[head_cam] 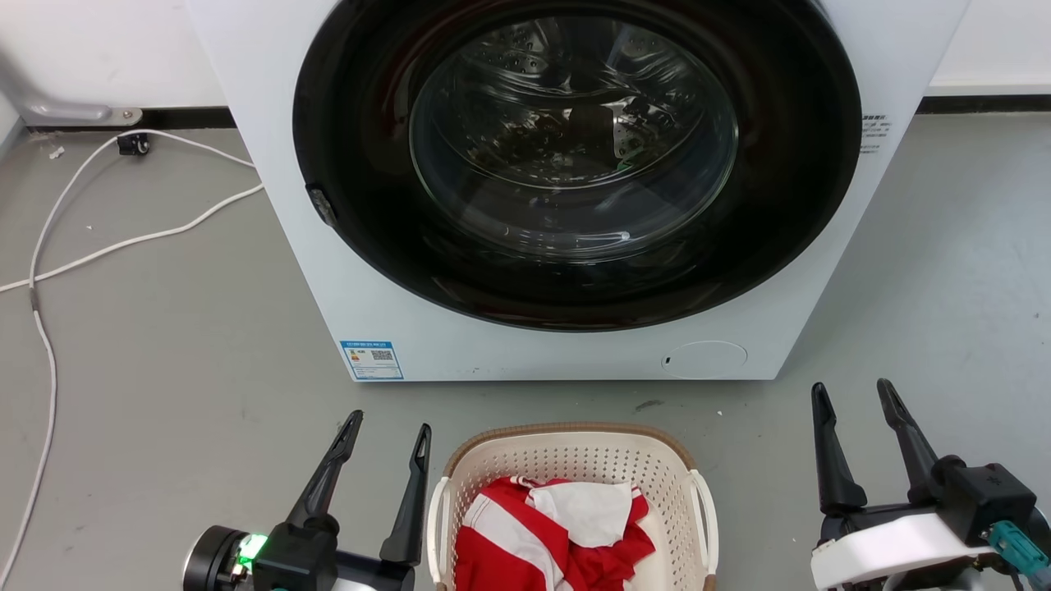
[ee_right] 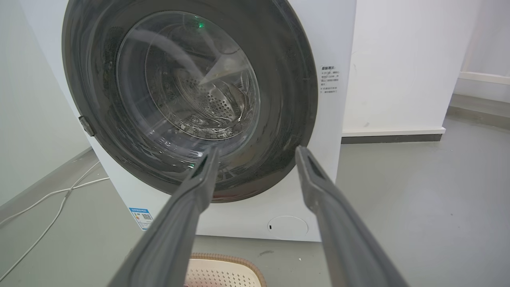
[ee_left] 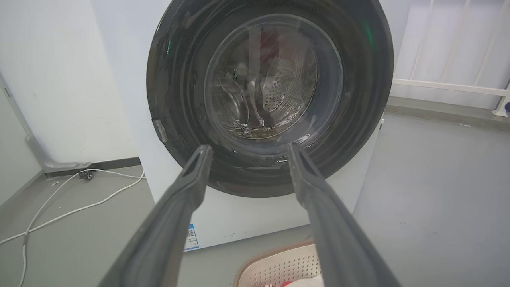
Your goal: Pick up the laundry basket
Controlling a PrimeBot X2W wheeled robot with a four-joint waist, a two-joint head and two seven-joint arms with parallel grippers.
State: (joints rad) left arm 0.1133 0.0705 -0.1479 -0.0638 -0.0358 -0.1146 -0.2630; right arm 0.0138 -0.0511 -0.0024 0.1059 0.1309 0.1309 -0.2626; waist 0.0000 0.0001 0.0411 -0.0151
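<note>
Standing on the grey floor (head_cam: 164,369) just in front of the washer (head_cam: 369,271), the basket (head_cam: 575,460) sits at the bottom centre of the head view, between the two grippers. Its walls are cream plastic, pierced all over with rows of small holes. A brown woven-look band runs round the rounded rim. A white loop handle (head_cam: 435,513) curves along its left side and another (head_cam: 708,513) along its right. A crumpled red-and-white cloth (head_cam: 542,525) lies inside.

The left gripper (head_cam: 389,424) hovers well above the level of the left handle, fingers spread apart and holding nothing. It has no contact with the handle. The right gripper (head_cam: 851,387) is farther off on the other side, fingers likewise parted and empty.

From the left wrist, the left gripper (ee_left: 250,147) points at the washer's round dark door (ee_left: 271,95), with the basket's rim (ee_left: 279,265) low between its fingers. From the right wrist, the right gripper (ee_right: 257,149) also faces the door, and a corner of the basket (ee_right: 223,273) shows at the bottom edge.
</note>
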